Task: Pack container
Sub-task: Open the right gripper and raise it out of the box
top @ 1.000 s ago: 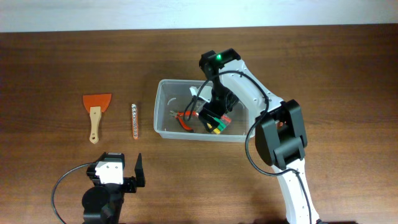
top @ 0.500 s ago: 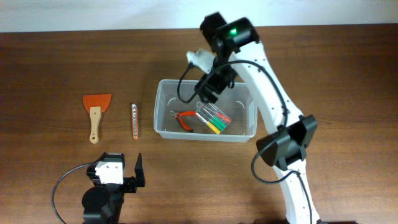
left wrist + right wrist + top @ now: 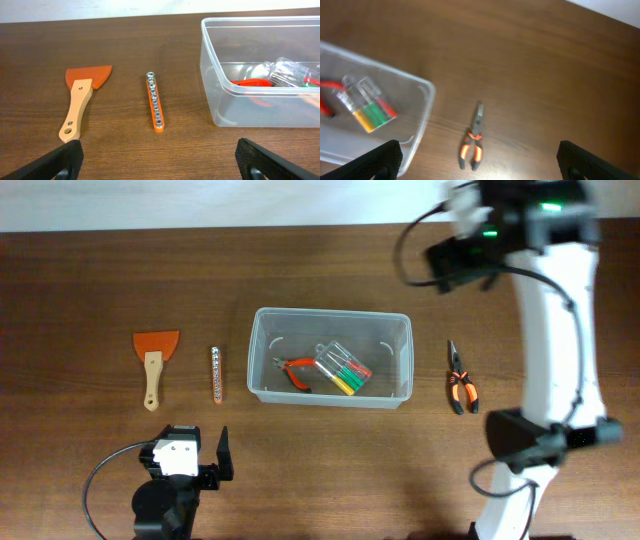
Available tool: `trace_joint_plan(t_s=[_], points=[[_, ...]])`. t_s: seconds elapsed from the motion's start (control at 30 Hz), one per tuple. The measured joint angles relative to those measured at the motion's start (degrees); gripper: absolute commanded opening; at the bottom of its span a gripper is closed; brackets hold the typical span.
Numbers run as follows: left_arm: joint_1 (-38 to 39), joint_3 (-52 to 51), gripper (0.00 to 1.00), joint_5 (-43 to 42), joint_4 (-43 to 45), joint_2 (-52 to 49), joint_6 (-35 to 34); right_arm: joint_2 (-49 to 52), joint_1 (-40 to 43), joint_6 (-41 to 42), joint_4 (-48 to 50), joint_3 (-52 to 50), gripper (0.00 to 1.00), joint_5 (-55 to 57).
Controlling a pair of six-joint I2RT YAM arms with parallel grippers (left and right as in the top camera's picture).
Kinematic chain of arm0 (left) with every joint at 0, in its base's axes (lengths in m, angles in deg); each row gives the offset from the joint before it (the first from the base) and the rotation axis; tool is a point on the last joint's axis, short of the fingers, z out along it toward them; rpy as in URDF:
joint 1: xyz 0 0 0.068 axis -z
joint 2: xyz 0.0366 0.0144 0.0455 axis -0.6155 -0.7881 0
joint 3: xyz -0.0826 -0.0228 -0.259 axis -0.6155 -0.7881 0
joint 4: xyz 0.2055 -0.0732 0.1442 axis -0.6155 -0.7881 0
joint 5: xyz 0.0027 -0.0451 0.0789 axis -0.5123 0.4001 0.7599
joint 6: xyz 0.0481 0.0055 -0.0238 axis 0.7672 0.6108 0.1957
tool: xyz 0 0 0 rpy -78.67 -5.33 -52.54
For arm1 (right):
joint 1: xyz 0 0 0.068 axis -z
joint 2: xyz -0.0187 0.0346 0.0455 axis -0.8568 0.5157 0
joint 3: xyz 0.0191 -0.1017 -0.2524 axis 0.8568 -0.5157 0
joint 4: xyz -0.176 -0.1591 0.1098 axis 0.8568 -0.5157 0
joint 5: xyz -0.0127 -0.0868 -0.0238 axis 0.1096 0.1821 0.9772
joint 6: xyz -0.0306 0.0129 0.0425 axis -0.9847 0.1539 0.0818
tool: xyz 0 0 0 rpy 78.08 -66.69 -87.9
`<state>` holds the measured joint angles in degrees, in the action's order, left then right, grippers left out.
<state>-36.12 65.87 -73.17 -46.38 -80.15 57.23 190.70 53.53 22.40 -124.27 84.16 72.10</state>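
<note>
The container (image 3: 258,362) is a clear rectangular bin at the table's centre. In it lie red-handled pliers (image 3: 293,370) and a small clear case of coloured screwdrivers (image 3: 343,368). My right gripper (image 3: 462,262) hangs high over the back right, open and empty; in the right wrist view (image 3: 480,162) it looks down on the bin's right end (image 3: 422,100) and orange-black pliers (image 3: 472,140). My left gripper (image 3: 160,165) is open and empty at the front left, facing the orange bit strip.
Orange-black pliers (image 3: 458,390) lie on the table right of the bin. An orange scraper with a wooden handle (image 3: 153,365) and an orange bit strip (image 3: 216,373) lie left of it. The right arm's base stands at the front right.
My right gripper let go of the screwdriver case inside the bin, rose out and swung back to the right. The orange-black pliers now show. The left arm has not moved.
</note>
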Motion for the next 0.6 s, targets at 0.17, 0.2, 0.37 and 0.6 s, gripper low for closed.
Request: trace_joint_plan(t_s=[0.17,0.2,0.37,0.6], points=[[0.0,0.0,0.99,0.0,0.0,0.0,0.0,-8.59,4.98,1.79,-0.02,-7.28,0.99,-0.24],[0.0,0.0,0.99,0.0,0.0,0.0,0.0,-9.7,5.75,1.99,0.37,-9.4,0.99,-0.28],[0.0,-0.02,0.99,0.0,0.0,0.0,0.0,-11.13,8.07,2.64,0.26,-24.72,0.99,-0.72],[0.0,0.0,0.99,0.0,0.02,0.0,0.0,-10.1,8.44,2.58,5.57,-37.4,0.98,-1.09]])
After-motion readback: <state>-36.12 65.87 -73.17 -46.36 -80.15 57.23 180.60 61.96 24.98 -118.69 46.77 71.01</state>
